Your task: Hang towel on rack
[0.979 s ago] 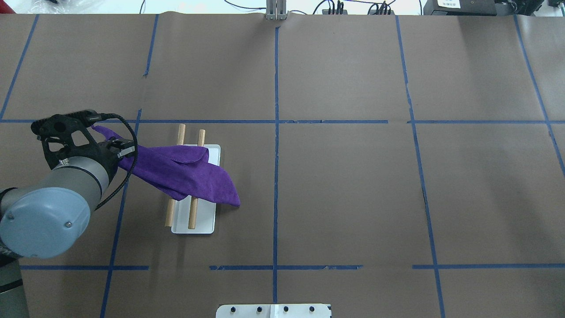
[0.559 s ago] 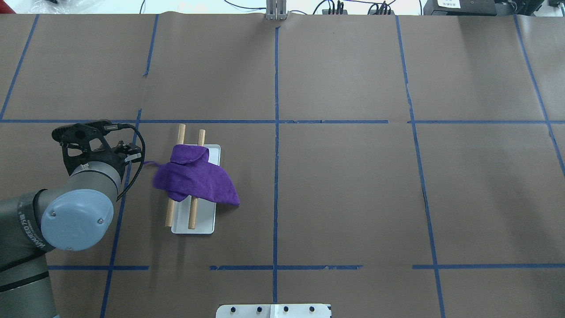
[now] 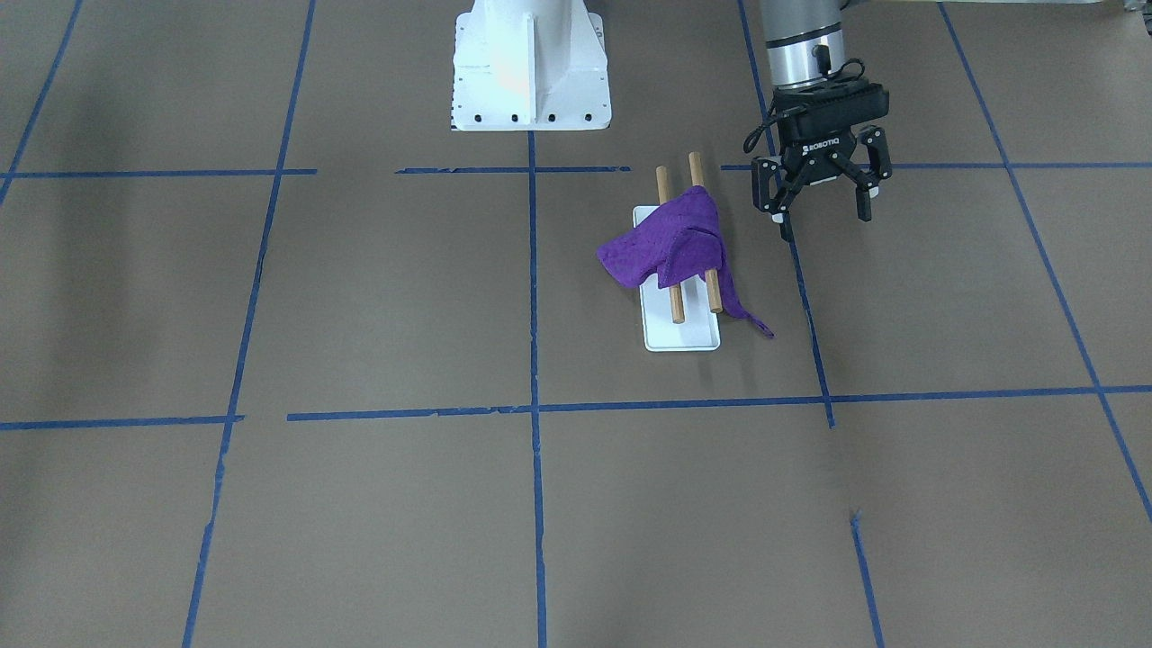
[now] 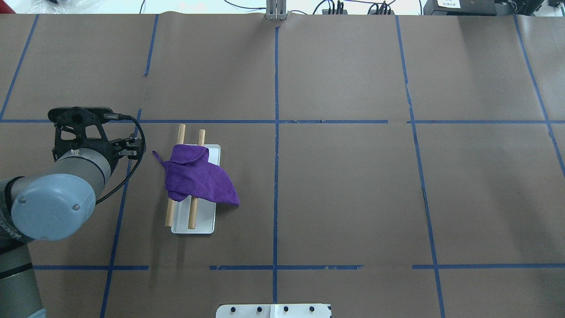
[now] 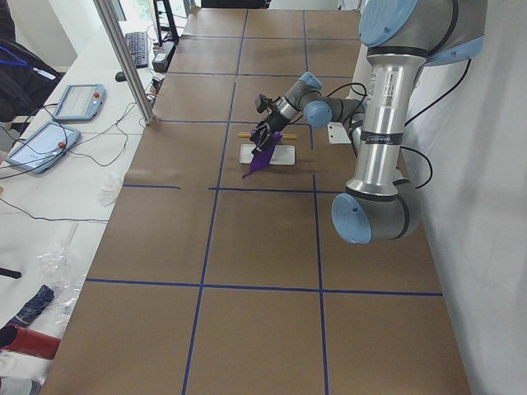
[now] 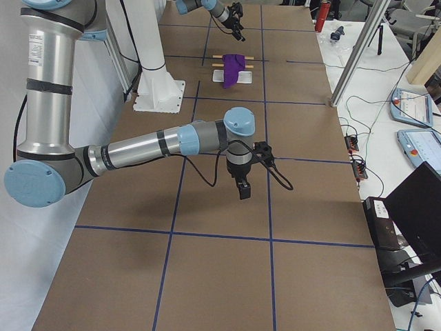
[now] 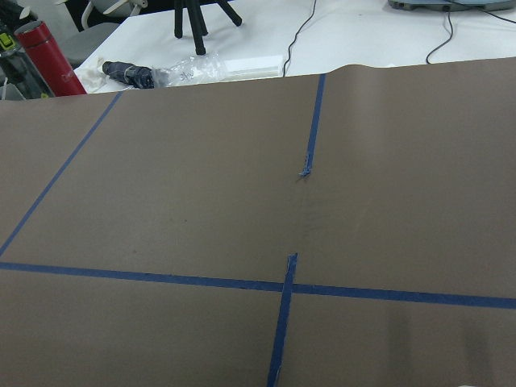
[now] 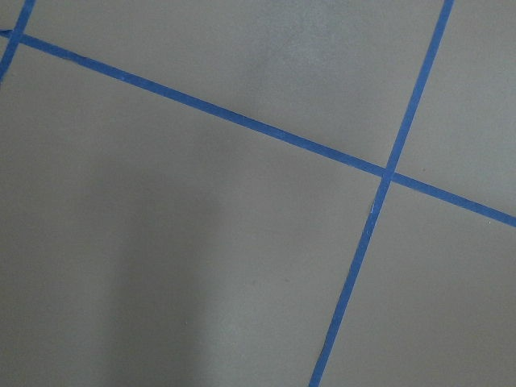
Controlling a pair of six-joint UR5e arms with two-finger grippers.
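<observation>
Now the towel lies bunched over both wooden rods of the rack. One corner hangs off the rack's side away from the left gripper, and a thin tail trails off the side nearer it. That gripper hovers just beside the rack, fingers spread wide and empty, clear of the towel. The right gripper sits well away from the rack, and whether it is open cannot be told.

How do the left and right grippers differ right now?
Place: the left gripper is beside the rack, the right gripper far from it over the table. State: the left gripper is open; the right gripper's cannot be told. Neither holds the towel.
</observation>
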